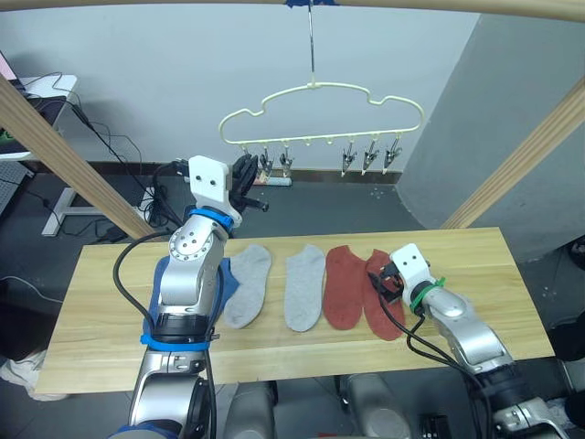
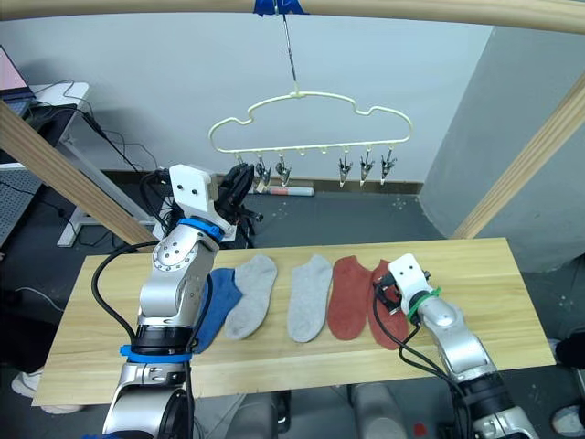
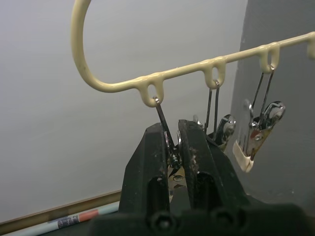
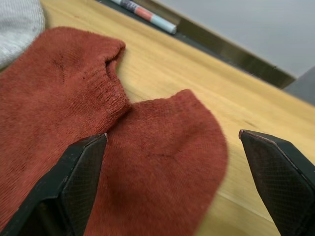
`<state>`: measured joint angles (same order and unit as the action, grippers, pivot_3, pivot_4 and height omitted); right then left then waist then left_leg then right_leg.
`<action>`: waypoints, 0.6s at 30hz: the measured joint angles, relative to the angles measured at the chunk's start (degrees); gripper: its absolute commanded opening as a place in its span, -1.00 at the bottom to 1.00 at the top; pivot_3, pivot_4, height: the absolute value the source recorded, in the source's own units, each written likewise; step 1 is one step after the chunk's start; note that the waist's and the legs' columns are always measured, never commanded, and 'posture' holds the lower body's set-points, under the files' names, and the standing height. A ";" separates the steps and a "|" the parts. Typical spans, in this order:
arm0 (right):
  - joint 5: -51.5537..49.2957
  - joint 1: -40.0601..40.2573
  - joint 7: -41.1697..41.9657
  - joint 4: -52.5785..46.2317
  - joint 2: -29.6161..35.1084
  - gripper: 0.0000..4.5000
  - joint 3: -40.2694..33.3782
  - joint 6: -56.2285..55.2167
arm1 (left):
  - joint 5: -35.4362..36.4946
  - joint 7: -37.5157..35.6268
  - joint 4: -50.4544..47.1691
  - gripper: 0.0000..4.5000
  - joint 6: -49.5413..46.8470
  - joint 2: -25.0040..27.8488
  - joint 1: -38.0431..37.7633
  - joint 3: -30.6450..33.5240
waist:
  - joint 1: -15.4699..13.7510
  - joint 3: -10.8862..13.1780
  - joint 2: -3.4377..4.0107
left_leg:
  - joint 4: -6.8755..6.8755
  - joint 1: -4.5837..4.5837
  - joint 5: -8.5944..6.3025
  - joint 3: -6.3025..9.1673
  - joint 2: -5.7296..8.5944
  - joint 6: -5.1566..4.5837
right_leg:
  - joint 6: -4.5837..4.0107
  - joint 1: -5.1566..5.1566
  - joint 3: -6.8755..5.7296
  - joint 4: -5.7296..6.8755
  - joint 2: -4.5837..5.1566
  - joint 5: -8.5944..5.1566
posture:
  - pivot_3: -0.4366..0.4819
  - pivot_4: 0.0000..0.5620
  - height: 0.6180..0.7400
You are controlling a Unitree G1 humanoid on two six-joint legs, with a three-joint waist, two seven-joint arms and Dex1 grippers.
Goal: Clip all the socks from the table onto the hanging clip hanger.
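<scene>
The left claw point(image 3: 172, 147) is raised to the clip hanger point(image 1: 322, 108), its fingers pinched nearly shut on the endmost metal clip point(image 3: 170, 152). The right claw point(image 4: 172, 162) sits low over the worktop point(image 1: 475, 265), spread wide and holding nothing, with the cuff of a rust red sock point(image 4: 162, 162) between its fingers. The other socks lie in a row to its left: a second red one point(image 1: 342, 285), two grey point(image 1: 249, 283), and a blue one point(image 2: 218, 300) part-hidden by the left arm.

The step in hand looks like picking up the red sock. Lower the right claw squarely and close on the cuff edge alone, so the overlapped neighbour stays put. Meanwhile the left should squeeze the clip's handles rather than its wire, so the mouth is open when the cuff is fed in.
</scene>
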<state>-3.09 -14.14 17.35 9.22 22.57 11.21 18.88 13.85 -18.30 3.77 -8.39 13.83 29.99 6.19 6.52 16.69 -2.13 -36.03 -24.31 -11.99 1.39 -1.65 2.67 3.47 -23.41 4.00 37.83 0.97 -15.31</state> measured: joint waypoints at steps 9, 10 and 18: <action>-0.31 -2.98 1.40 5.75 -3.41 0.44 -2.22 0.65 | 1.54 -1.56 -1.25 -0.96 -2.46 0.58 -0.04 -0.01 | -0.07 0.03 0.04 | -0.03 0.00 0.00 0.03 0.00 0.00 | -0.06 0.00 -0.02 0.07 0.02 0.05 | -0.44 0.11 1.00; -0.32 -3.04 1.45 5.74 -3.78 0.28 -2.22 0.92 | 1.81 -1.84 -1.28 -0.96 -2.81 0.58 -0.04 0.00 | -0.04 0.03 0.04 | -0.04 0.00 0.00 0.03 0.00 0.00 | -0.02 0.00 -0.01 0.08 0.02 0.05 | -0.44 0.11 1.00; -0.25 -3.16 1.50 5.26 -4.88 -0.97 -2.80 2.42 | 8.12 -5.87 -5.06 -0.96 -10.86 2.48 -0.27 1.05 | -0.07 0.03 0.04 | -0.05 0.01 0.01 0.03 0.00 0.01 | 0.04 0.00 -0.01 0.10 0.02 0.04 | -0.43 0.12 1.00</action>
<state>-3.33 -17.30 18.85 14.48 17.69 8.41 21.31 21.97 -24.18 -1.29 -19.25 16.31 29.72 7.25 6.46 16.72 -2.08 -36.08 -24.30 -11.97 1.42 -1.65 2.68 3.51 -23.40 3.99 37.93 0.99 -15.27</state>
